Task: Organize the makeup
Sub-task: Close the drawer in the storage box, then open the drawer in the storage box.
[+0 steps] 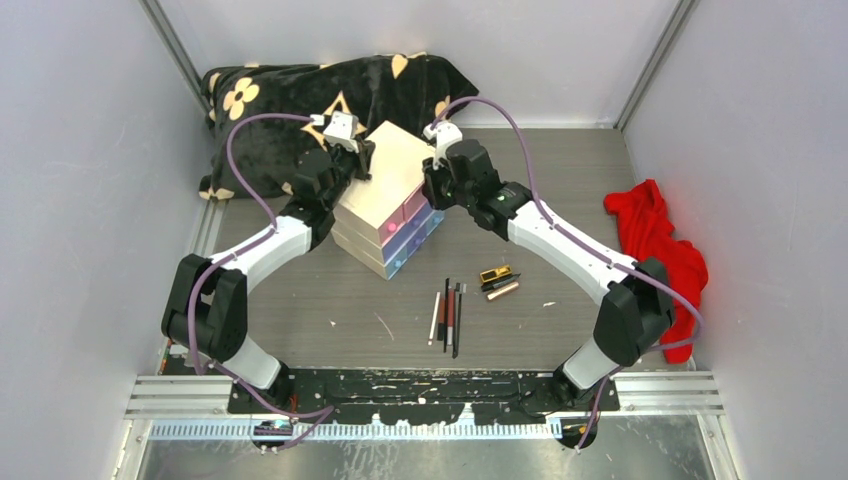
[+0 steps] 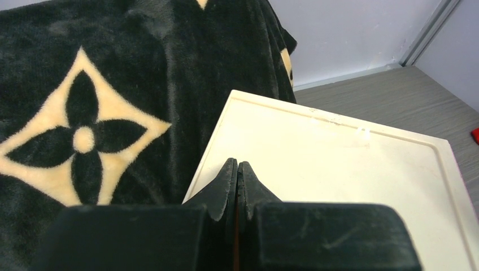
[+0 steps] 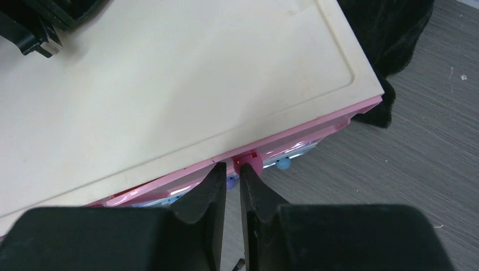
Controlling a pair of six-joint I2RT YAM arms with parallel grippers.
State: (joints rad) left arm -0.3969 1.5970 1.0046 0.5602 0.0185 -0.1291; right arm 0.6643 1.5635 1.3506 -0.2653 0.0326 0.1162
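The makeup lies on the table in front of the box: several thin pencils and brushes (image 1: 447, 315) side by side, a black-gold compact (image 1: 494, 273) and two small tubes (image 1: 501, 288). No gripper holds any of it. The cream box (image 1: 385, 185) with pink and blue drawers stands mid-table. My left gripper (image 1: 360, 165) is shut and empty, its tips (image 2: 237, 165) over the left edge of the box top (image 2: 339, 169). My right gripper (image 3: 233, 168) is at the pink drawer front, jaws a narrow gap apart. The pink knob (image 3: 252, 162) sits at the right fingertip, not between the jaws.
A black blanket with cream flowers (image 1: 300, 90) lies behind and left of the box. A red cloth (image 1: 655, 235) lies at the right wall. A blue knob (image 3: 283, 164) shows below the pink drawer. Walls close in on three sides.
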